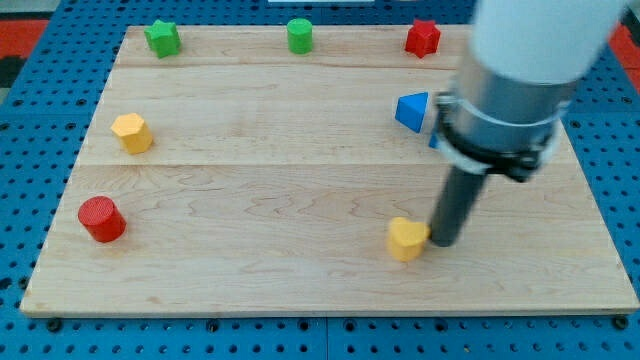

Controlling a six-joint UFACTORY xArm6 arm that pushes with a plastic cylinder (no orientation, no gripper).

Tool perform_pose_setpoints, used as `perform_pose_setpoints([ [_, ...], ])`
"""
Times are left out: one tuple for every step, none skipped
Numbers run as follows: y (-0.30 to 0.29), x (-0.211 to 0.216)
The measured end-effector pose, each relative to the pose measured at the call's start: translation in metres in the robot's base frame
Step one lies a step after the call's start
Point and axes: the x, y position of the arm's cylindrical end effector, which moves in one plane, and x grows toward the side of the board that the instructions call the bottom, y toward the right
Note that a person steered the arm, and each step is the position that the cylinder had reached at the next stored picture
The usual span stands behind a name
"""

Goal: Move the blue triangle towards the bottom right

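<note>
Camera view looks down at an angle on a pale wooden counter [300,200] resting on a blue pegboard [30,150]. The blue triangle [411,110] sits in the upper right part of the counter, just left of the arm's grey and white body [510,90]. That body stands just off the triangle's right side and hides a second small patch of blue [434,141] just below it; what that patch belongs to cannot be made out.

From the arm a straight dark rod [455,205] drops to the counter. My tip [445,243] rests low on the view's right, touching or all but touching the right side of a yellow heart-shaped block [406,238]. The tip is well below the blue triangle and apart from it. This arm carries no fingers, so there is nothing to call wide or narrow, and the rod holds nothing.

Along the view's top edge stand a green star-like block [162,38] at left, a green cylinder [299,35] in the middle, and a red star-like block [422,38] at right. On the left side are a yellow hexagonal block [132,132] and, lower, a red cylinder [101,219].

The arm's upper part is cut off by the view's top and blurred.
</note>
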Motion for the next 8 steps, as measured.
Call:
perform_pose_setpoints([
  [-0.098, 0.0],
  [-0.095, -0.021],
  [-0.124, -0.082],
  [-0.099, -0.156],
  [-0.064, -0.208],
  [-0.025, -0.234],
  [0.016, -0.206],
  [0.012, -0.181],
])
